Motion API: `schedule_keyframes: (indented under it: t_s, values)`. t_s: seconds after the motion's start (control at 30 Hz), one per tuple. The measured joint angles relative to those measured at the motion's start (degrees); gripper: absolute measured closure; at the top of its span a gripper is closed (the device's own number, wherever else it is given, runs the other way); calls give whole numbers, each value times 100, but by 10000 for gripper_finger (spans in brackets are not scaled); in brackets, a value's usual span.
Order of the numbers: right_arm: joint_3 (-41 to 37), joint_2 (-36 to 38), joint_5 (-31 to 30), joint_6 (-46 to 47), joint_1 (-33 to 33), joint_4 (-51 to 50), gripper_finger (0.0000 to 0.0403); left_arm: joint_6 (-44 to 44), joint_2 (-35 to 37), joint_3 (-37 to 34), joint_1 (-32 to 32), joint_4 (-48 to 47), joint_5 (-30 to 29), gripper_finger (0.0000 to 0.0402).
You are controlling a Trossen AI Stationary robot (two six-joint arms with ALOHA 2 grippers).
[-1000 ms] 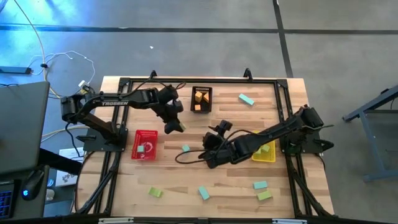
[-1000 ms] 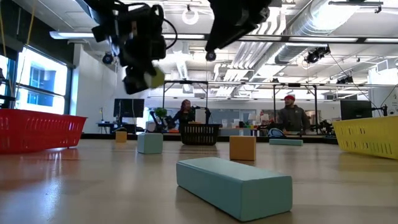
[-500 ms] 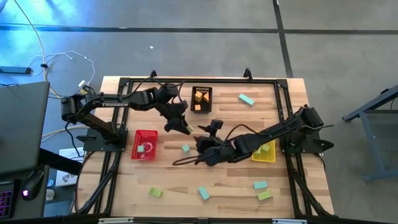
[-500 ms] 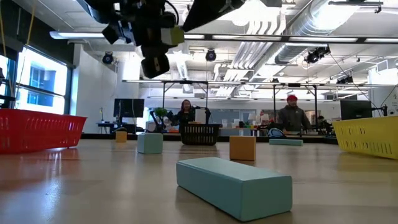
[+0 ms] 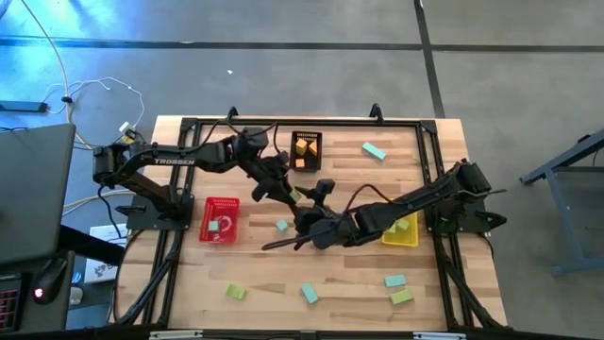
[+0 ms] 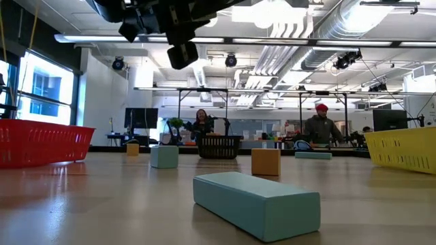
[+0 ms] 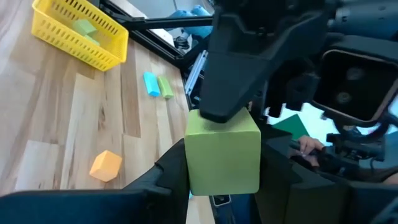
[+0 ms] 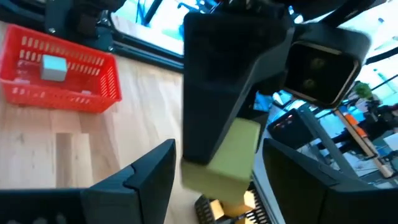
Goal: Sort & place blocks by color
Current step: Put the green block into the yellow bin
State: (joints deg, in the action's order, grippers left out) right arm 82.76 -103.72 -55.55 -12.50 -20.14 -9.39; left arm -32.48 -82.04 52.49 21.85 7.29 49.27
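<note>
With TROSSEN (image 5: pixel 173 161) reading white along my left arm, I am clenching my left gripper (image 7: pixel 221 163) on a light green block (image 7: pixel 222 152) above table centre, my right gripper (image 8: pixel 214 163) spread around it from four o'clock, which the high and wrist views are showing.
</note>
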Motion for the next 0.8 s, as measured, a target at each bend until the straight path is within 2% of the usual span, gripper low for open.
schedule_keyframes:
  t_s: [0.13,0.3,0.5,0.8]
  values:
    - [0,0,-46,-45,41,81,212,5,-2,0,-23,7,-89,290]
    - [0,0,107,-66,81,43,298,5,-2,0,-14,5,-94,271]
    - [0,0,196,-49,87,-76,301,43,-4,0,-18,-2,-118,255]
    - [0,0,219,115,90,-253,301,700,-4,0,-23,-67,-389,229]
